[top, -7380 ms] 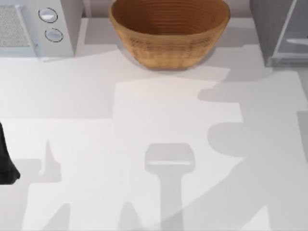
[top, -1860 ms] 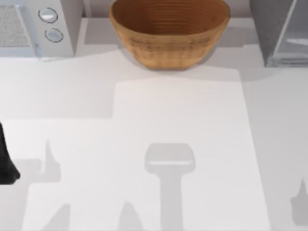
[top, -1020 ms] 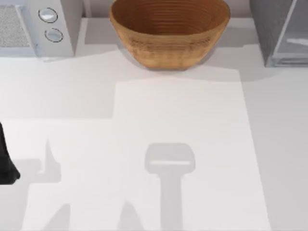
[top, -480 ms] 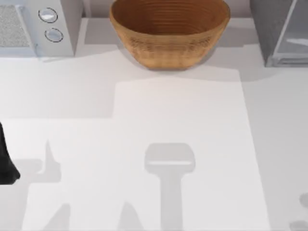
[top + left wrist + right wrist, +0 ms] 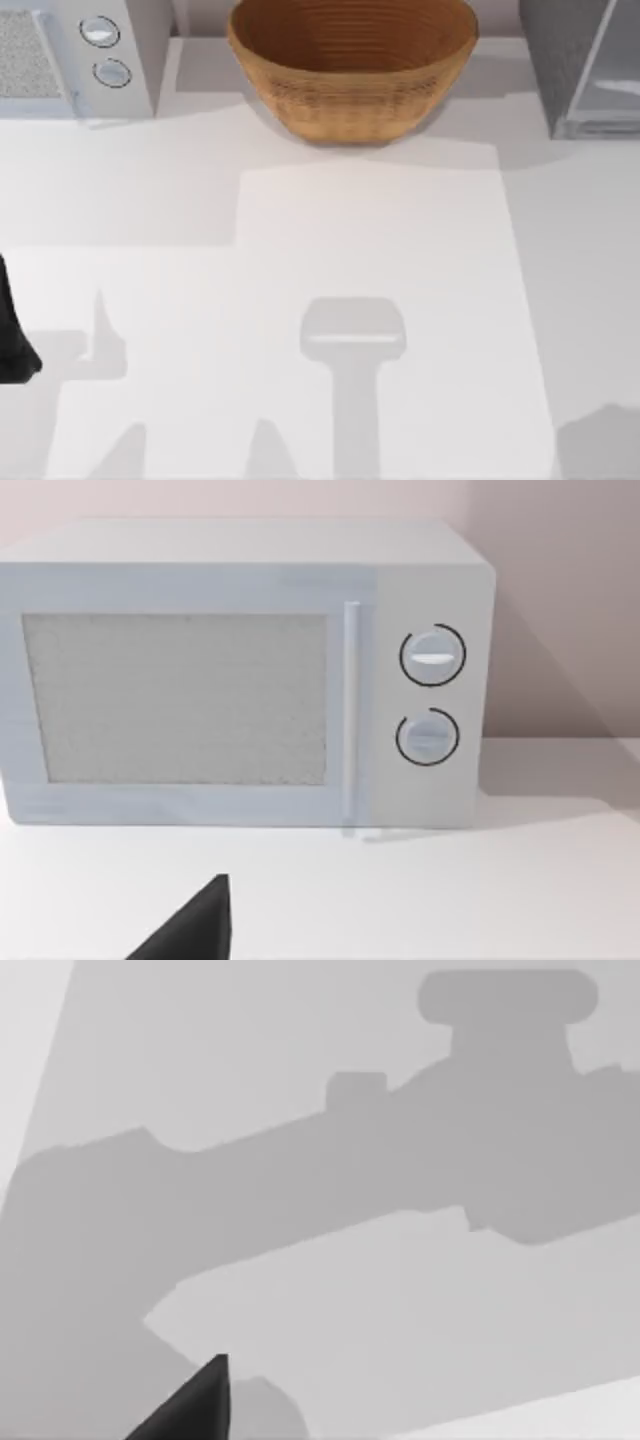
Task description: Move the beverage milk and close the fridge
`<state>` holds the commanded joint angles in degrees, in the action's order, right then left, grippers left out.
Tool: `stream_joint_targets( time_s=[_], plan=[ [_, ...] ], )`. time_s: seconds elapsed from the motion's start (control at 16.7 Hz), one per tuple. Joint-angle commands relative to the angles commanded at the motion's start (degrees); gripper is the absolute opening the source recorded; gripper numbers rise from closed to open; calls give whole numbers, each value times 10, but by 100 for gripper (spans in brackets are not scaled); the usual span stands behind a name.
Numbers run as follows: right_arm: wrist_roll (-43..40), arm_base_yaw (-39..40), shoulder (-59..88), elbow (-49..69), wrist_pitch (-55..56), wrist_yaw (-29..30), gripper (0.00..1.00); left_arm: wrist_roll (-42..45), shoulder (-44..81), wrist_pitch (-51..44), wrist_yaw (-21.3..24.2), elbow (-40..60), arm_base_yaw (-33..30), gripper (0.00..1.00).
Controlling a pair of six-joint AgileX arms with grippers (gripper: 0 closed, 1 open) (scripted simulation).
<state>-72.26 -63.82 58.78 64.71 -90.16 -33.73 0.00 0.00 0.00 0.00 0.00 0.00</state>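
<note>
Jaw state on both arms — cannot tell. Fridge (image 5: 585,65) far from my left gripper (image 5: 15,340); I judge door-closing done.

wicker basket (image 5: 352,62) — back centre | white microwave (image 5: 75,55) — back left, door shut

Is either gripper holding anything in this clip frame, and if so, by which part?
No, neither is. The left arm sits at the table's left edge, and each wrist view catches just a dark fingertip with no object against it.
</note>
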Motion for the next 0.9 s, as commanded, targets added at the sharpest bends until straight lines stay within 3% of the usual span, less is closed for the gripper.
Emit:
stream_joint_targets(
  time_s=[0.24,0.42,0.66,0.9],
  plan=[
    [-231,-201,236,61,18,-101,100,0,0,0,0,0,0,100],
    [-353,-314,361,92,39,-160,100,0,0,0,0,0,0,100],
    [-434,-393,445,113,59,-203,100,0,0,0,0,0,0,100],
    [-440,-399,451,114,61,-207,100,0,0,0,0,0,0,100]
  ],
)
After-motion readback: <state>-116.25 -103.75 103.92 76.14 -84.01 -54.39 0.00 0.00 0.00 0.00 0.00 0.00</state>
